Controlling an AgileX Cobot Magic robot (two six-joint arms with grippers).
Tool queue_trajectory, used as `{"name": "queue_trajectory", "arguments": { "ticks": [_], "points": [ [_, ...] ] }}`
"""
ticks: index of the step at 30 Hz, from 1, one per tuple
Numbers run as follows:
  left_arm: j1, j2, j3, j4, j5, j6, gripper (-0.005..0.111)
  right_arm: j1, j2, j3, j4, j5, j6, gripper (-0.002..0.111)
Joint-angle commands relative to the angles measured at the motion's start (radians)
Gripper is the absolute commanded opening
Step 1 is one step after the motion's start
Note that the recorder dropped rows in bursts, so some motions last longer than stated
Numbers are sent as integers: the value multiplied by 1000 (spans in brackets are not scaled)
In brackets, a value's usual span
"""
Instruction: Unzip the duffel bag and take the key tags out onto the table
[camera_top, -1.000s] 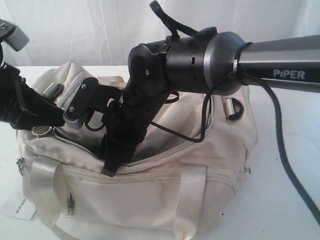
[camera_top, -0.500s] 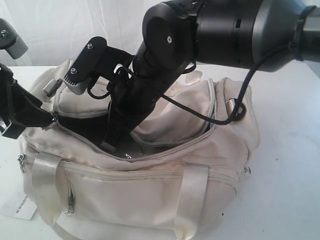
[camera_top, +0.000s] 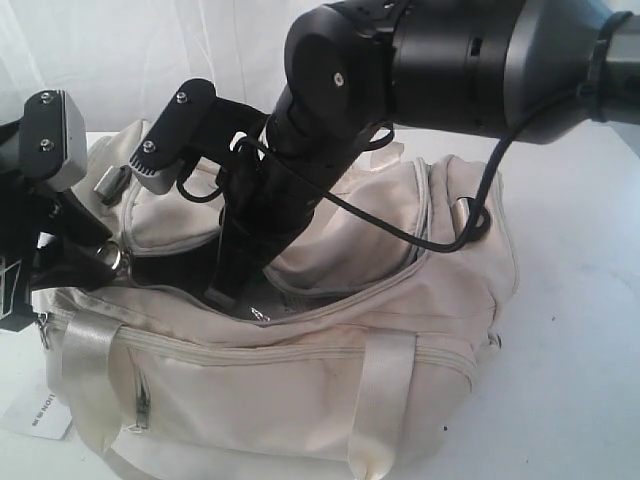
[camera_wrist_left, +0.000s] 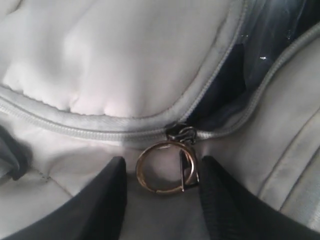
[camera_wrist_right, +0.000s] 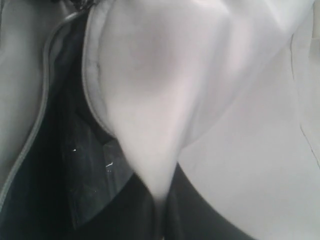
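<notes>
Pinched flap (camera_wrist_right: 165, 100) of duffel bag (camera_top: 300, 400) in right gripper (camera_wrist_right: 160, 212), jaws just narrowed; lifted, exposing dark mouth below tips. Kept left gripper (camera_wrist_left: 161, 197) wide astride zip ring (camera_wrist_left: 186, 172). No key tags seen yet; likely deeper inside.

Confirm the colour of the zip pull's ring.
The ring is brassy gold, clearest in left wrist view.
</notes>
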Motion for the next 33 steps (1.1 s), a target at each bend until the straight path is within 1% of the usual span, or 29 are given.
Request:
{"name": "queue_trajectory", "arguments": {
  "ticks": [1,4,11,12,16,18,20,22,24,26,31,33],
  "points": [
    [1,2,21,-52,11,29,51,0,-10,3,-11,10,8,0],
    [1,2,21,-56,13,29,44,0,-10,3,-11,14,8,0],
    [1,-17,19,-56,41,22,3,0,-10,3,-9,42,8,0],
    [1,-28,19,-56,41,22,0,0,-10,3,-9,44,8,0],
    [1,-94,19,-56,34,18,0,0,-10,3,-9,55,9,0],
    [1,-117,19,-56,8,14,0,0,-10,3,-9,69,11,0],
    [1,-118,19,-56,-63,-36,0,0,-10,3,-9,83,11,0],
    [1,-118,19,-56,-141,-40,0,0,-10,3,-2,96,11,0],
    [1,-116,19,-56,-234,-62,0,0,-10,3,50,105,11,0],
    [1,-116,19,-71,-280,-62,0,0,-10,3,85,107,5,0],
    [1,-106,19,-91,-333,-62,0,0,-10,3,100,127,5,0],
    [1,-101,19,-99,-306,-62,0,0,-10,3,100,141,5,0]
  ]
}}
